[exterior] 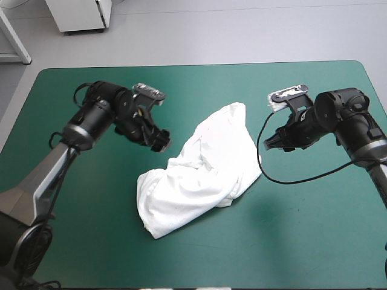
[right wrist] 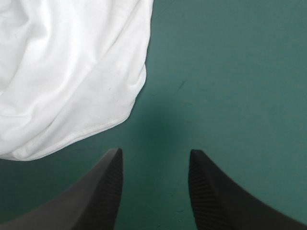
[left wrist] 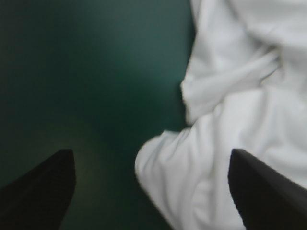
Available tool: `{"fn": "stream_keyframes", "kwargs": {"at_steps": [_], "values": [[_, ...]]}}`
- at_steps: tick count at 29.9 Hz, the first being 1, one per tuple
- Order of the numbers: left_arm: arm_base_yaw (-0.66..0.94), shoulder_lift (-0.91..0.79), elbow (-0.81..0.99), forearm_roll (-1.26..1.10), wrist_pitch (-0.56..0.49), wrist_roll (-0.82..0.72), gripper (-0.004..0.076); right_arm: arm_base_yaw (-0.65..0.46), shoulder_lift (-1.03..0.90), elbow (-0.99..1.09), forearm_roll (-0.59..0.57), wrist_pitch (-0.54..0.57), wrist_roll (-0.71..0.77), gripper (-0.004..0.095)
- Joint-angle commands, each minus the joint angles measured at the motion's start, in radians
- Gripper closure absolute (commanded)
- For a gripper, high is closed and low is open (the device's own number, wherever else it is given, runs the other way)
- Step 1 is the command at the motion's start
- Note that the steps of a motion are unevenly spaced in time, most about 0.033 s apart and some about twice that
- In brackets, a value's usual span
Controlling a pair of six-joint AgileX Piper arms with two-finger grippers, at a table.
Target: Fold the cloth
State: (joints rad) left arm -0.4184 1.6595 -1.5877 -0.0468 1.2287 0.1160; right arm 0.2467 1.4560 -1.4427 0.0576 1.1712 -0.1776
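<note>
High view: T-shirt (exterior: pixel 202 175) lies as a crumpled heap mid teal-green counter (exterior: pixel 181 78) | left jaws wide open over its edge, right jaws open beside its hem, both empty | advice: pinch single-layer corners, spread flat before folding.

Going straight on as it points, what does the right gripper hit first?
Likely the bare cover; the T-shirt lies just beside the line of the open right gripper.
</note>
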Motion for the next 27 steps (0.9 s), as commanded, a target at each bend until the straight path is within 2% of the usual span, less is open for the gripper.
{"fn": "stream_keyframes", "kwargs": {"at_steps": [1,7,12,19,21,23,26,27], "values": [[0.058,-0.144,0.187,-0.044,0.063,-0.006,0.0105,-0.004,-0.029,-0.022,0.040,-0.030,-0.001,0.0491],[0.071,-0.222,0.477,-0.069,0.055,0.009,0.0105,-0.004,-0.024,-0.022,0.049,-0.026,-0.001,0.0491],[0.071,-0.213,0.540,-0.115,-0.052,0.035,0.0105,-0.004,-0.022,-0.022,0.051,-0.024,-0.005,0.0491],[0.071,-0.146,0.538,-0.174,-0.140,0.067,0.0112,-0.004,0.012,-0.020,0.051,-0.041,-0.020,0.0492],[0.071,-0.127,0.538,-0.193,-0.166,0.078,0.0151,-0.004,0.020,-0.020,0.053,-0.041,-0.020,0.0492],[0.071,-0.115,0.538,-0.197,-0.178,0.079,0.0233,-0.004,0.022,-0.020,0.053,-0.051,-0.020,0.0492],[0.071,-0.105,0.538,-0.219,-0.186,0.099,0.0438,-0.004,0.024,-0.020,0.053,-0.055,-0.020,0.0492],[0.071,-0.105,0.538,-0.239,-0.195,0.116,0.0534,-0.004,0.028,-0.020,0.053,-0.055,-0.020,0.0492]]}}
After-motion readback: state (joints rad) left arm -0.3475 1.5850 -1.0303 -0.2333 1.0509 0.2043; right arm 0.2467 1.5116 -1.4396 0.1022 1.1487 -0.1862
